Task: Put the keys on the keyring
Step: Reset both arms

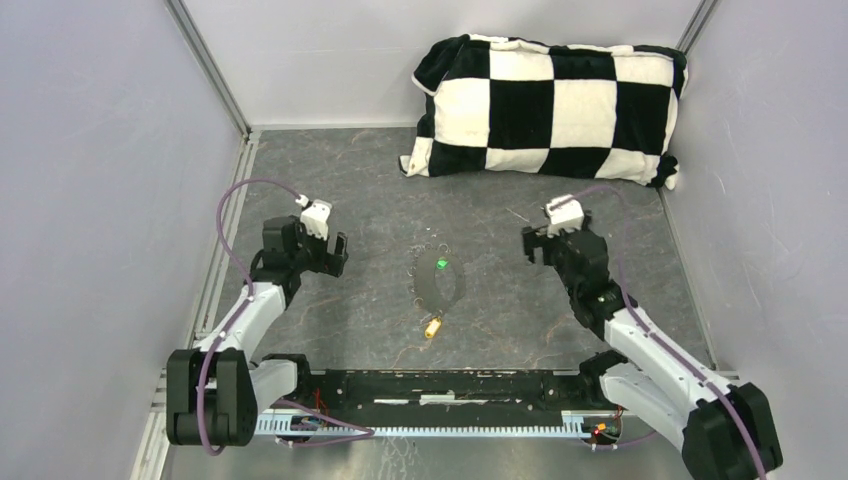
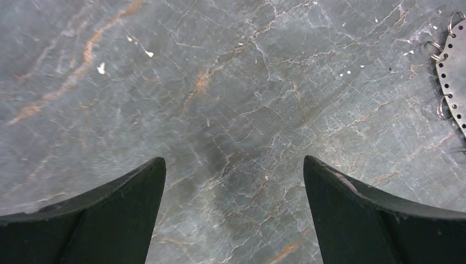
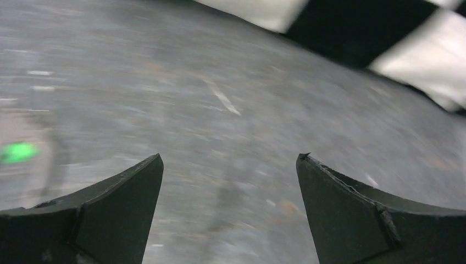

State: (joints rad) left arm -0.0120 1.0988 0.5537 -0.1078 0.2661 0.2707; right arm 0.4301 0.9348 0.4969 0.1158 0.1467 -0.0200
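As both arms hang over the grey marbled table (image 1: pixel 350 180), I see the keyring (image 1: pixel 437 280) lying flat between them, a thin oval loop about midway across, its long axis running near to far. The green key (image 1: pixel 441 264) shows as a bright dot inside the loop's outline, toward its far end. The yellow key (image 1: pixel 433 328) lies at the loop's near tip, just beside or touching it. From above I cannot tell whether either key is threaded on.

My left gripper (image 1: pixel 337 251) sits left of the ring, well apart from it, jaws spread wide with nothing between them. Through its wrist camera the left gripper (image 2: pixel 233 159) frames mostly bare table (image 2: pixel 231 82). The keyring (image 2: pixel 453 82) peeks in at the right border as a perforated metal edge with small rings (image 2: pixel 443 108) attached along it.

My right gripper (image 1: pixel 531 245) is on the right of the ring, also clear of it. Its wrist view is smeared, yet the right gripper (image 3: pixel 230 155) plainly shows both fingers far apart and empty. The green key (image 3: pixel 19 152) is a blur at the left edge there, and the checkered pillow (image 3: pixel 384 38) crosses the far right corner.

From above, that pillow (image 1: pixel 550 110) lies against the far wall, right of centre, well apart from the ring.
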